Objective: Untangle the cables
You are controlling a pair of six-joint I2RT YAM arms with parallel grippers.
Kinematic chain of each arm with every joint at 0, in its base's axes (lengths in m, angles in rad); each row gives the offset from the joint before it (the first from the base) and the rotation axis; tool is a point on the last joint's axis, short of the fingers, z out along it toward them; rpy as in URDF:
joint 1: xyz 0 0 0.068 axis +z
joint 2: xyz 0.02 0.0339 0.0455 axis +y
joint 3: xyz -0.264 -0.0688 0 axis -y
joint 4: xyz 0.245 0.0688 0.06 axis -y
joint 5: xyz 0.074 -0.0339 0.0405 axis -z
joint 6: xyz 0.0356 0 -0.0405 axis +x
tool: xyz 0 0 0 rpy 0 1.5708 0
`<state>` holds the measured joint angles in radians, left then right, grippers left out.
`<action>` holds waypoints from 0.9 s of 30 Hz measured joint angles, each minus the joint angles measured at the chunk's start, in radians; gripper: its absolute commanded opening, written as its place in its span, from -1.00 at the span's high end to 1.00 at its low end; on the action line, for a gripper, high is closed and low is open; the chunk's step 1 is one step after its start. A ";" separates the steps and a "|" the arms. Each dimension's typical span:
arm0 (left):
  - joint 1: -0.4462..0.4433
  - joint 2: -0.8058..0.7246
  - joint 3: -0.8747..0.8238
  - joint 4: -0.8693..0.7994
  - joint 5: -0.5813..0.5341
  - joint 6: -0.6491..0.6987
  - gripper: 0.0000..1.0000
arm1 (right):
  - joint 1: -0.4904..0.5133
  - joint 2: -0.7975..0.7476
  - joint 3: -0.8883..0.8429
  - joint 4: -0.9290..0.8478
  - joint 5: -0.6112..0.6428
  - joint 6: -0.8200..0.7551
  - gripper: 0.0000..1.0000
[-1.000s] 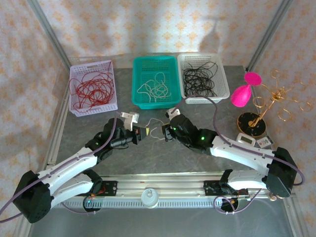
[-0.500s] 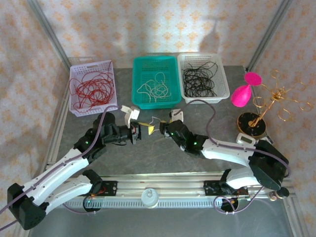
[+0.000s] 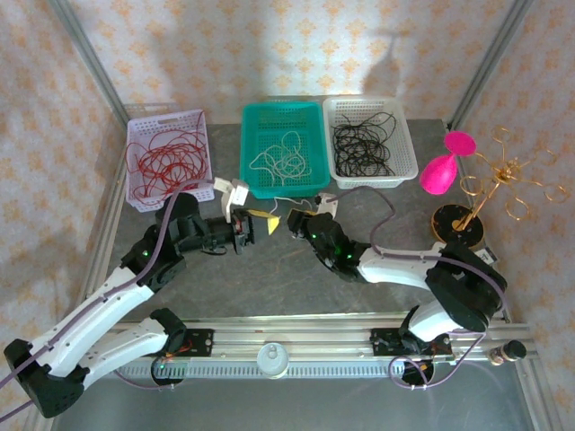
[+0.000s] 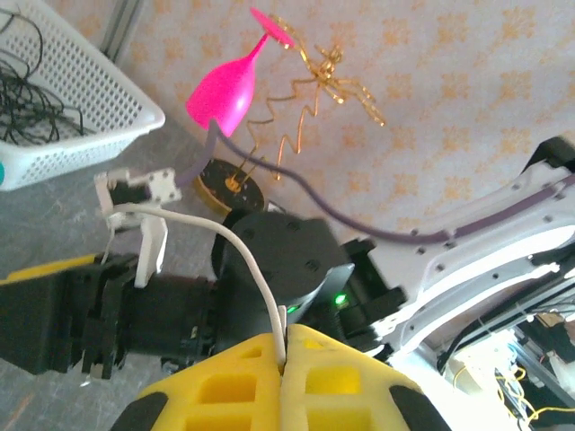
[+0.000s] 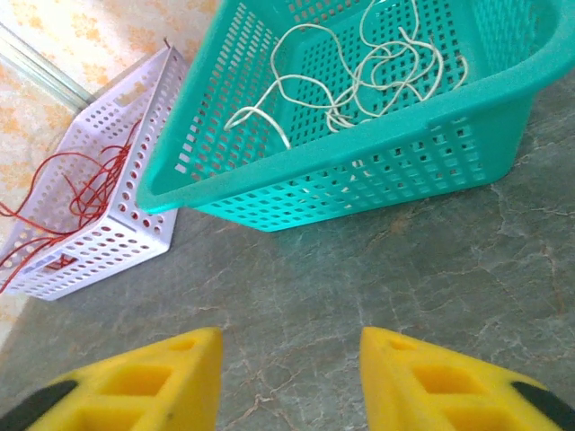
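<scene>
The left gripper [image 4: 283, 348] has its ribbed yellow foam fingers pressed together, pinching one thin white cable [image 4: 241, 259]. The smooth wire arcs toward 10 o'clock in the left wrist view. Its far end nears a small white bracket [image 4: 144, 193] on the right arm, and whether they touch is hard to tell. The right gripper [image 5: 289, 364] holds its yellow fingers spread over bare, grey, stone-veined table [image 5: 422, 260], with nothing between them; their bases are cut off at the frame's 6 o'clock edge. In the top view, three perforated plastic baskets stand at 12 o'clock. A lavender basket [image 3: 135, 135] holds curly red cables [image 3: 166, 166], a teal basket [image 5: 296, 184] holds looping white cables [image 5: 359, 72], and a white basket [image 3: 404, 148] holds tangled black cables [image 3: 359, 144]. The teal basket's near wall hides part of its contents in the right wrist view.
</scene>
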<state>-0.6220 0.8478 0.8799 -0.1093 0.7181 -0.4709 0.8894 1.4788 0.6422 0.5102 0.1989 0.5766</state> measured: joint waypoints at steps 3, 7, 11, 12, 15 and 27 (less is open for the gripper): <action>0.000 0.008 0.102 -0.048 -0.026 0.026 1.00 | -0.001 0.034 -0.007 0.018 -0.010 -0.003 0.55; 0.000 0.035 0.246 -0.092 -0.063 0.064 1.00 | 0.000 0.070 -0.046 0.041 -0.020 -0.003 0.76; 0.000 0.074 0.355 -0.137 -0.106 0.108 1.00 | 0.000 0.085 -0.092 0.064 -0.024 -0.004 1.00; 0.000 0.088 0.379 -0.149 -0.117 0.119 1.00 | 0.000 0.085 -0.104 0.071 -0.024 -0.008 1.00; 0.000 0.126 0.423 -0.175 -0.137 0.142 1.00 | 0.000 0.085 -0.133 0.093 -0.023 -0.016 1.00; 0.000 0.191 0.459 -0.225 -0.177 0.186 1.00 | -0.020 -0.123 -0.187 0.090 -0.043 -0.058 0.33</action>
<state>-0.6220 1.0386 1.3384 -0.3340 0.5407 -0.2848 0.8692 1.3556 0.4557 0.5999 0.1562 0.5186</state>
